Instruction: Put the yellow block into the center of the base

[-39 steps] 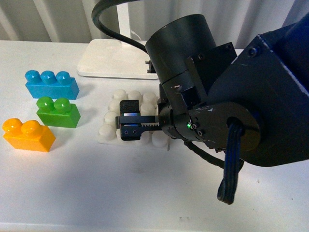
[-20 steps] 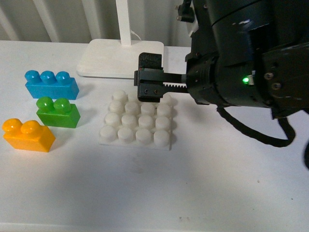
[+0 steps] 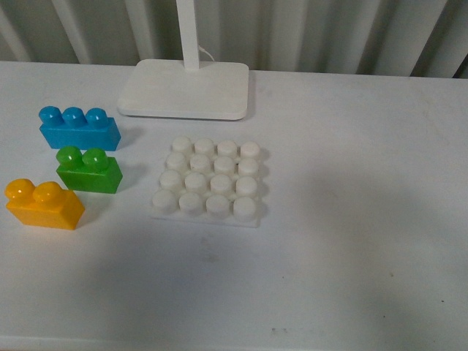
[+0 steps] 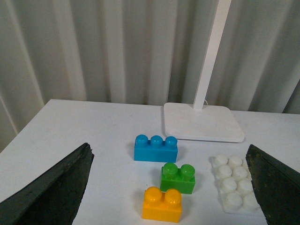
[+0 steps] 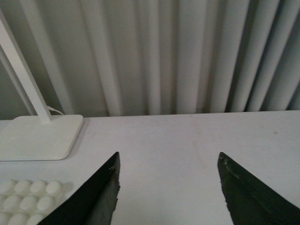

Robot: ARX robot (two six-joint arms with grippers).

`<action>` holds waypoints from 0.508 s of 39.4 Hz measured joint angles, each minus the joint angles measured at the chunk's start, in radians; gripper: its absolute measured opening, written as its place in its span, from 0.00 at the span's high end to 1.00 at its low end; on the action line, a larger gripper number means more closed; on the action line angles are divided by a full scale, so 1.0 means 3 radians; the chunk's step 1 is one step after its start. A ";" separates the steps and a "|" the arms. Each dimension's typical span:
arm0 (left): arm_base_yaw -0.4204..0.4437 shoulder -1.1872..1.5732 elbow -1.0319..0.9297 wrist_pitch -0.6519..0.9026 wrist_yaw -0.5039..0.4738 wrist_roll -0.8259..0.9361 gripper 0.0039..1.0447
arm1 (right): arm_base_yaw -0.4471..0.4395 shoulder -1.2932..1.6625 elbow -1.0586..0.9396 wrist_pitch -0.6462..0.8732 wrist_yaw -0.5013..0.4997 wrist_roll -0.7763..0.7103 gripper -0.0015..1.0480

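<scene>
Plainly ungrasped, the yellow block (image 3: 44, 205) sits beside the green brick (image 3: 89, 170), left of the bare base (image 3: 208, 183). The left gripper (image 4: 167, 146) hangs spread wide and the right gripper partly open, both empty, seemingly ready for pickup.

- Ahead of the left claw (image 4: 168, 149), between its spread fingers, the green brick (image 4: 178, 180) sits just beside the yellow block (image 4: 161, 208).
- Ahead of the right claw (image 5: 168, 155) the table (image 5: 187, 136) lies bare; the lamp foot (image 5: 37, 136) stands aside.
</scene>
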 joint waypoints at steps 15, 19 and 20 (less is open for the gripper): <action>0.0000 0.0000 0.0000 0.0000 0.0003 0.0000 0.06 | -0.0558 -0.1111 -0.0392 -0.0468 -0.0532 -0.0167 0.99; 0.0000 0.0000 0.0000 0.0000 0.0005 0.0001 0.06 | -0.0849 -0.1266 -0.0440 -0.0573 -0.0872 -0.0168 0.99; 0.0000 0.0000 0.0000 0.0000 0.0004 0.0001 0.06 | -0.0891 -0.1293 -0.0448 -0.0593 -0.0884 -0.0168 0.99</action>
